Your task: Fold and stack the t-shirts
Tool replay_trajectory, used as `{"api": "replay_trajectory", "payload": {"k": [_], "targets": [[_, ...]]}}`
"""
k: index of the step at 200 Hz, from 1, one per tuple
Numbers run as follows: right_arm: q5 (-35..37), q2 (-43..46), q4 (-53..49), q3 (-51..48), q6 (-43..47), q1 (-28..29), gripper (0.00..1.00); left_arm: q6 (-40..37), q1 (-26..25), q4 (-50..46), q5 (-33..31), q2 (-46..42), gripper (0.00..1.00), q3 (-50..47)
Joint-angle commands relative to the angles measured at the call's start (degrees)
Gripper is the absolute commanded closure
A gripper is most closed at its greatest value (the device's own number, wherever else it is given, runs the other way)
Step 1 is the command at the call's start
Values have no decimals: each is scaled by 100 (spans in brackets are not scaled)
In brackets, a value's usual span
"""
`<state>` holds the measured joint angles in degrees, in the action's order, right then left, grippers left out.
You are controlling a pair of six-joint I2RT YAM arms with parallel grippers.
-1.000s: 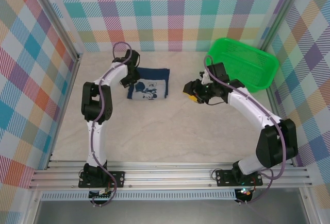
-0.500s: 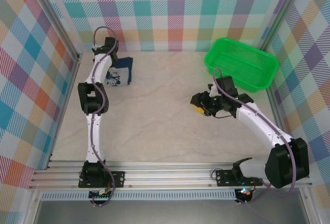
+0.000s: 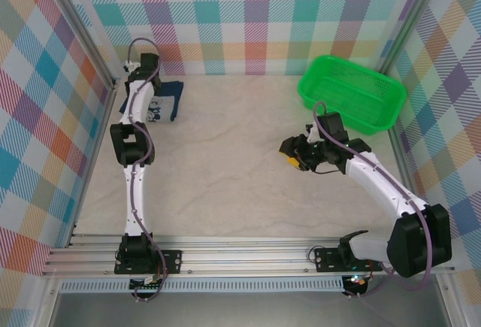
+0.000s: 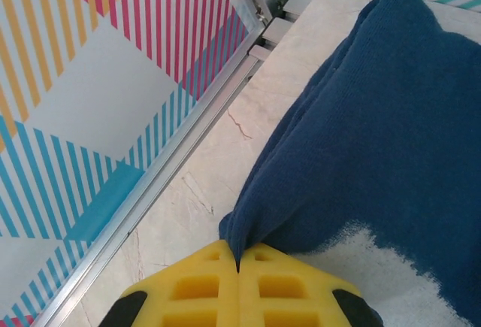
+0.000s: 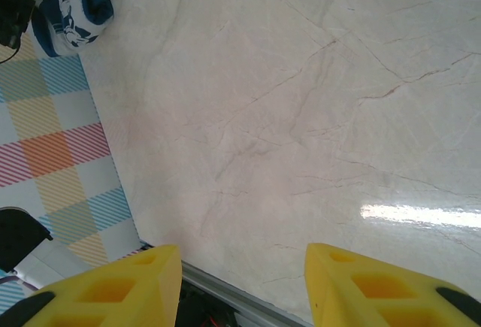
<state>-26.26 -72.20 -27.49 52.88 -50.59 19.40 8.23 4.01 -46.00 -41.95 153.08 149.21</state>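
Observation:
The folded navy t-shirt [image 3: 167, 101], white cartoon print showing, lies in the far left corner of the table by the wall rail. My left gripper [image 3: 149, 99] is at its left edge. In the left wrist view the yellow fingers [image 4: 188, 289] are pressed together, and my left gripper [image 4: 239, 258] is shut on a pinched fold of the t-shirt [image 4: 376, 109]. My right gripper [image 3: 288, 154] hovers over bare table right of centre. Its jaws stand apart, and my right gripper [image 5: 244, 267] holds nothing. The t-shirt [image 5: 71, 7] appears far off in the right wrist view.
A green plastic basket [image 3: 379, 80] stands at the back right corner. The aluminium rail [image 4: 173, 161] and the striped wall run close along the t-shirt's left side. Marbled tabletop [image 3: 225, 177] spreads between the two arms.
My left arm has dragged the t-shirt from the back middle leftward into the far left corner, still shut on it. The right arm drew back toward the near right, jaws unchanged.

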Motion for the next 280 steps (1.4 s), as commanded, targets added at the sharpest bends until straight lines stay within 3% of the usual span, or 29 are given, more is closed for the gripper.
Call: {"api": "replay_trajectory", "payload": {"k": [1,15,31,60,84,97,104,106,109,112,119,123,126,144,177,192,204,227,262,272,280], "targets": [[-115,-134,-44,188,21,-42,53,276,308,8,236,-28,81,192],[-147,-186,-69,289,72,-44,53,409,336,-35,296,-61,58,190],[-183,-209,-109,386,122,-41,53,515,337,-72,345,-139,47,239],[75,-74,-354,497,308,-51,51,1175,256,-348,184,-475,40,531],[623,148,-726,674,550,-176,44,2066,61,-863,-88,-1140,37,499],[942,291,-872,809,695,-263,38,2178,-144,-891,-107,-1660,37,239],[1109,364,-943,904,819,-278,32,2173,-268,-771,-31,-2020,36,-77],[1161,382,-971,936,857,-279,24,2167,-300,-724,8,-2129,36,-193],[1228,409,-988,976,923,-285,4,2161,-355,-626,95,-2316,35,-386],[1290,429,-1018,1026,989,-287,0,2137,-390,-505,222,-2513,35,-566],[1446,467,-1117,1152,1135,-294,0,2090,-453,-163,583,-3014,27,-1213],[1540,502,-1167,1216,1200,-296,0,2076,-482,68,826,-3327,4,-1555],[1613,526,-1203,1259,1252,-296,0,2043,-496,287,1047,-3576,0,-1898],[1903,854,-1172,1365,1515,-313,0,2060,-500,1589,2468,-5004,0,-3924],[2263,1640,-957,1409,1928,-306,0,2236,-558,1819,3634,-6805,0,-5937],[2566,1949,-1000,1411,1985,-305,0,2152,-582,1880,3884,-7682,0,-6859],[2596,2217,-857,1288,2141,-312,0,1987,-628,1669,3711,-8393,0,-7484],[2149,2730,-25,683,2440,-314,0,1680,-867,940,2765,-9584,0,-8155],[1530,3418,1240,-234,2110,-314,0,1988,-1014,92,1121,-11056,0,-9104],[1866,3579,1037,-323,1959,-308,0,1942,-1013,-173,948,-11278,0,-9312],[2480,3699,640,-385,1837,-309,0,1512,-1012,-51,1311,-11454,0,-9600]]}}
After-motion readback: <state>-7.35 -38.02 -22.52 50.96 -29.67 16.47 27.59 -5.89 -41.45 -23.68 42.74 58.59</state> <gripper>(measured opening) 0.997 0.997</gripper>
